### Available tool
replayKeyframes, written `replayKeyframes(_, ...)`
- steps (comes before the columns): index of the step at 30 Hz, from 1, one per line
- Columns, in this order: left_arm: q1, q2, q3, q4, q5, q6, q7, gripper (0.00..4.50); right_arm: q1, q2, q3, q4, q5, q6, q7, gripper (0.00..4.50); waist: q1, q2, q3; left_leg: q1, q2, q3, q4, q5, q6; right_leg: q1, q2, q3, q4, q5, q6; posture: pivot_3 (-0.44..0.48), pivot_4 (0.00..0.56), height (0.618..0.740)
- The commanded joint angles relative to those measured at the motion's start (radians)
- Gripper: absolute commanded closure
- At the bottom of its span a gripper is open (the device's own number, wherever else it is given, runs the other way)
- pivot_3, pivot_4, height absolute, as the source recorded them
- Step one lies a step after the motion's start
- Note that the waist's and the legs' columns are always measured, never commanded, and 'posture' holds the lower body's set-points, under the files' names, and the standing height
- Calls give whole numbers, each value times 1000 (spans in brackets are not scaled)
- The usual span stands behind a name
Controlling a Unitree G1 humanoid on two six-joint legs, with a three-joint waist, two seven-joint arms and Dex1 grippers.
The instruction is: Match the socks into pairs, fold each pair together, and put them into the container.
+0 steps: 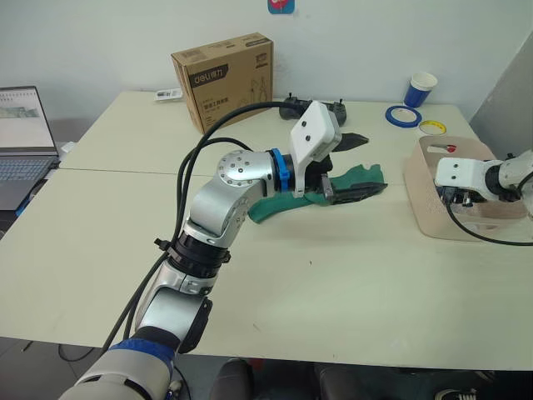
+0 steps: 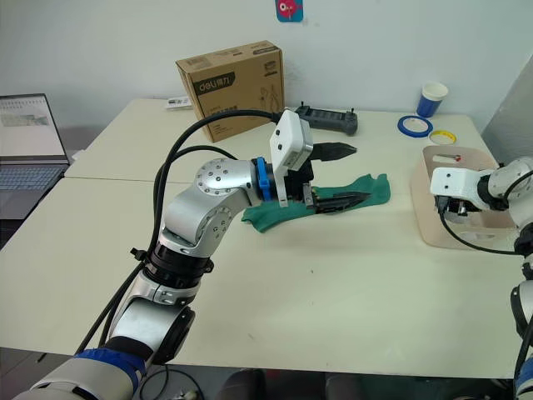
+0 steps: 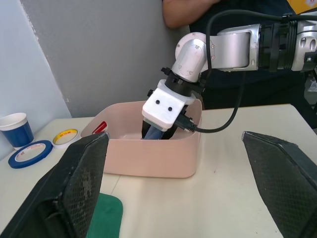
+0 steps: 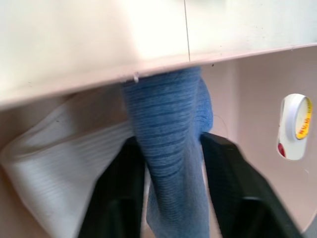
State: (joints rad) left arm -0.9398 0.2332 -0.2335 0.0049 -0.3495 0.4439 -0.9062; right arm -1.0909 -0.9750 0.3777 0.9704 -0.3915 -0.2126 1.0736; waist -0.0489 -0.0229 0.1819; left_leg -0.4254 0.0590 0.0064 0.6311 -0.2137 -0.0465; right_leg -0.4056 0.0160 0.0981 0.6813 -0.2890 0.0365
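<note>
Dark green socks (image 1: 360, 177) lie stretched out together on the table's middle. My left gripper (image 1: 354, 167) hovers over them, open, both fingers well above the fabric. The pale pink container (image 1: 420, 204) stands at the table's right. My right gripper (image 4: 171, 141) reaches down inside it, opening around a folded light blue sock (image 4: 171, 163) that hangs between its fingers. A white sock (image 4: 47, 171) lies in the container beside the blue one. The left wrist view shows the container (image 3: 148, 158) with the right wrist dipping into it.
A brown cardboard box (image 1: 223, 79) and a black controller (image 2: 329, 121) stand at the back. A laptop (image 1: 25, 142) sits far left. A blue cup (image 1: 422, 87), a blue tape roll (image 1: 403, 116) and a yellow one (image 1: 432, 127) lie behind the container. A person (image 3: 198, 12) stands beyond the table.
</note>
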Motion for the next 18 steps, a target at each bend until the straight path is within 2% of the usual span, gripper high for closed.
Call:
replayKeyframes(1, -2, 3, 9, 0, 8, -32, -10, 0, -72, -36, -18, 31, -7, -31, 71, 1089, 0, 0, 0, 0, 0, 0, 0, 0, 0, 0, 0, 0, 0, 0, 0, 0, 150, 740)
replayKeyframes(4, -1, 14, 14, 12, 9, -42, -23, 0, -114, -59, -29, 35, 4, -14, 166, 52, 1, 0, 0, 0, 0, -1, 0, 0, 0, 0, 0, -1, 0, 0, 0, 0, 150, 740)
replayKeyframes(7, 2, 26, 22, 39, 20, -72, -31, 0, -155, -71, -57, 30, 33, 45, 257, 52, 0, 2, 0, 0, 0, 0, 0, 0, 0, 0, 0, -1, 0, 0, 0, 0, 150, 740)
replayKeyframes(12, -6, 30, 30, 55, 18, -86, -34, 0, -215, -51, -111, 82, 55, 90, 166, 52, -1, 2, 0, 1, 0, -1, 0, 0, 0, 0, 0, -1, 1, 0, 0, 0, 150, 740)
replayKeyframes(15, -15, 17, 21, 61, 25, -86, -22, 0, -190, -29, -120, 124, 43, 54, 27, 628, 0, 2, 0, 1, 0, -1, 0, 0, 0, 1, 0, -1, 1, 0, 0, 0, 150, 740)
replayKeyframes(18, -13, 15, 11, 57, 34, -90, -23, 0, -156, -14, -119, 139, 48, 42, -8, 1667, 0, 2, 0, 1, 0, 0, 1, 0, 0, 1, 0, 0, 1, 0, 0, 0, 150, 740)
